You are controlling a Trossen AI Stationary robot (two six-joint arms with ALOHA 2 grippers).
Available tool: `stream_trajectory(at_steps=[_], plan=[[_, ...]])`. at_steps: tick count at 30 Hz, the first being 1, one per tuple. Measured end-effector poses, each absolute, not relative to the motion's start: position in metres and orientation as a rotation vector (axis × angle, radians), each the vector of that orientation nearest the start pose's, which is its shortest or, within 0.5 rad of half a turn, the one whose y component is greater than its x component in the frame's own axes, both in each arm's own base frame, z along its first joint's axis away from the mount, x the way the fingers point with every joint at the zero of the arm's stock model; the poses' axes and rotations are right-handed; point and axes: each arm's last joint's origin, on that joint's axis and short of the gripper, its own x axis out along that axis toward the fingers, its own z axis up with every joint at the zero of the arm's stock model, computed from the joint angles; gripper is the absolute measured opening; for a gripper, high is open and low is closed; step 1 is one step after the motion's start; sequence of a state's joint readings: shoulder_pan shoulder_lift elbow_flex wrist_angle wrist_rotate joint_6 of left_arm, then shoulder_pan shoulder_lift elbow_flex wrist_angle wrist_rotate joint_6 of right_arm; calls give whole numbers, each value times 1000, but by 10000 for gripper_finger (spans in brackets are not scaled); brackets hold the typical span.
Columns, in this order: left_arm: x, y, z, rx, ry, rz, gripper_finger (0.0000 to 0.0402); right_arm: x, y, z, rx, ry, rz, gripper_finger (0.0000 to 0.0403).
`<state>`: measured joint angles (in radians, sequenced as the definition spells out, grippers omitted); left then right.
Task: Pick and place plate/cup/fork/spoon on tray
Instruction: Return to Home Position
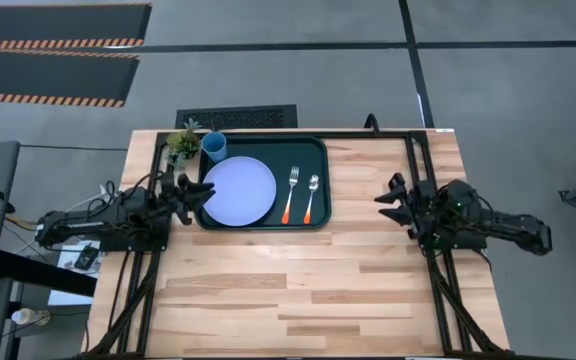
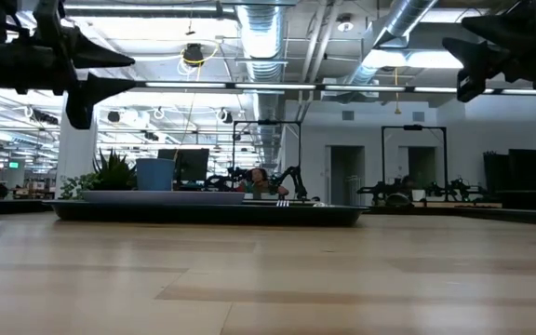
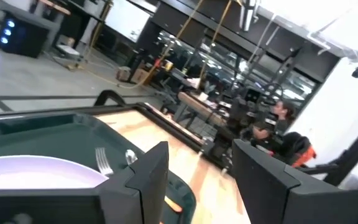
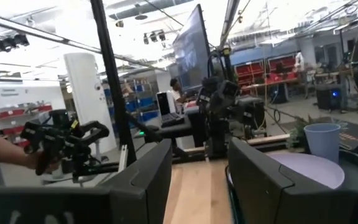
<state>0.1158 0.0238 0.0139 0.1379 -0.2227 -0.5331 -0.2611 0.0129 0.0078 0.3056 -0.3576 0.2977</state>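
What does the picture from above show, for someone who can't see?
A dark green tray on a wooden table holds a lavender plate, a blue cup, and an orange-handled fork with the spoon to its right. The left end effector and right end effector wait open, empty, at either side.

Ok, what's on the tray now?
Plate, cup in the corner beside it, fork, then spoon. The tray floor under the plate is covered.

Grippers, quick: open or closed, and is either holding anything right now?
Left gripper: open, empty, by the left rim of the tray.
Right gripper: open, empty, well right of the tray.
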Motion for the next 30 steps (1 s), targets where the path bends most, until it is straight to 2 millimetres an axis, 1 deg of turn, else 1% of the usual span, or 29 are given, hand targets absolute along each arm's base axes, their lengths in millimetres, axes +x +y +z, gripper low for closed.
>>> stream_trajectory(at_steps=[8,24,30], plan=[[96,17,171,-533,-116,305,162,93,-13,189,220,-220,150,181],[97,17,170,-532,-105,307,162,95,-14,173,272,-59,127,181],[97,17,170,-532,-105,308,162,96,-14,172,275,-49,125,183]])
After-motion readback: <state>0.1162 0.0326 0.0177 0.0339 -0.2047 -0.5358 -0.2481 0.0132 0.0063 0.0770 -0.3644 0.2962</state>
